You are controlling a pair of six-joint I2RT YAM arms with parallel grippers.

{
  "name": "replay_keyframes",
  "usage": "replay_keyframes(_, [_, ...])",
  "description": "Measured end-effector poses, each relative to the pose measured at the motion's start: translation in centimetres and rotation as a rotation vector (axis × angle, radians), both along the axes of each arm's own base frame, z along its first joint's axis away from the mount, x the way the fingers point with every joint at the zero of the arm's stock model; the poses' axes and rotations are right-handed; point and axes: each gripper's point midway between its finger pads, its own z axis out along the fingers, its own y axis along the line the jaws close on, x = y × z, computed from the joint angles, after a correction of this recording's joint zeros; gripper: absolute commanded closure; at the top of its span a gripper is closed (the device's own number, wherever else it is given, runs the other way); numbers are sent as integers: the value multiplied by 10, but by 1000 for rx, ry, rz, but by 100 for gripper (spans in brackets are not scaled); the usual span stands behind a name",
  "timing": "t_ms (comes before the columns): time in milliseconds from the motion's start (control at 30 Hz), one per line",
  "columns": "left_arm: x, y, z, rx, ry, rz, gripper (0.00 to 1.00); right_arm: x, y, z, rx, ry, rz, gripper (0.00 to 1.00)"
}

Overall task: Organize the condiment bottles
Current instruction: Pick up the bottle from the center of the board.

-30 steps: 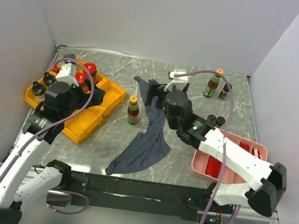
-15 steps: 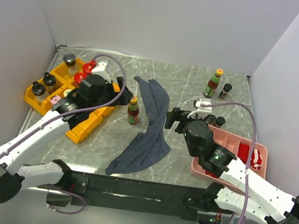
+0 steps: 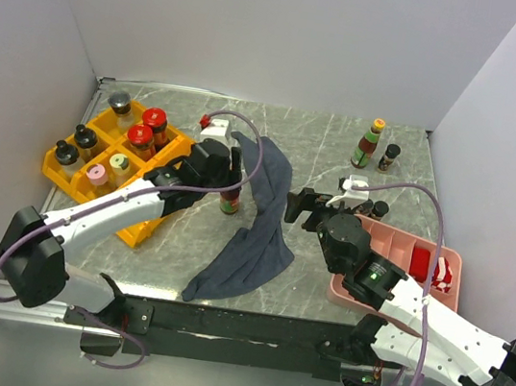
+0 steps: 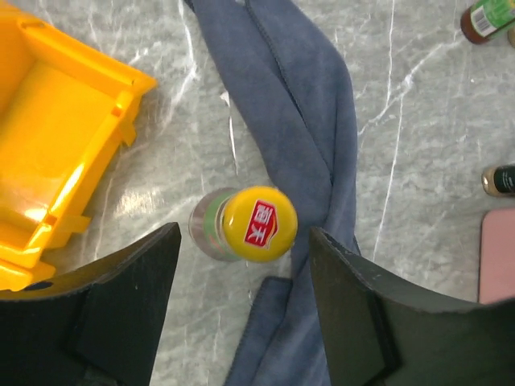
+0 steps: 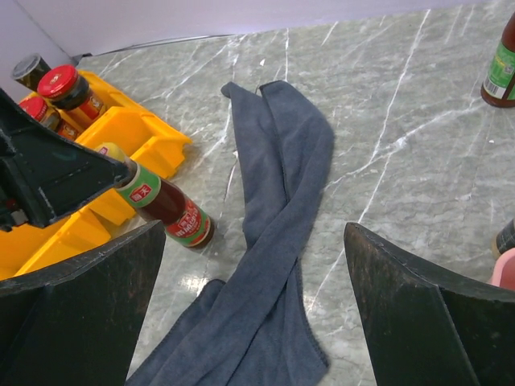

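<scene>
Left wrist view: my left gripper point(image 4: 243, 241) spread wide, fingers either side of upright yellow-capped sauce bottle point(image 4: 257, 223), which stands between yellow tray point(image 4: 56, 121) and cloth point(image 4: 298, 104). I judge it glass: rigid, slick, tippy. I'd pinch body below cap. Right gripper point(image 5: 253, 241) spread, empty.

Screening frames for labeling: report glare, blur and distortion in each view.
Top external: even, soft light, sharp throughout, only faint shadows. Left wrist: white glare streaks on the table beside the bin; the bottle cap is sharp, the left fingers dark and featureless. Right wrist: the camera angle makes the upright bottle look tilted; the right fingers are near-black silhouettes.
</scene>
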Motion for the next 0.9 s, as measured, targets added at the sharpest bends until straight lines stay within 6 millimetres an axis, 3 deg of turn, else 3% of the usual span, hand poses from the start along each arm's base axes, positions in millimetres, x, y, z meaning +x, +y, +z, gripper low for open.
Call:
replay_keyframes(267, [16, -10, 17, -15, -104, -6, 43, 0, 0, 0, 2, 0, 0, 0])
replay_keyframes(367, [21, -14, 8, 1, -97, -12, 48, 0, 0, 0, 2, 0, 0, 0])
replay_keyframes(567, [22, -18, -13, 43, -63, -24, 47, 0, 0, 0, 1, 0, 0, 0])
replay_keyframes(667, [21, -19, -13, 49, -66, -24, 58, 0, 0, 0, 1, 0, 0, 0])
replay_keyframes(700, [21, -19, -13, 51, -68, -24, 71, 0, 0, 0, 1, 0, 0, 0])
replay_keyframes(800, [22, -17, -12, 64, -76, -16, 92, 0, 0, 0, 1, 0, 2, 0])
replay_keyframes(900, [22, -15, -12, 71, -75, -3, 99, 0, 1, 0, 1, 1, 3, 0])
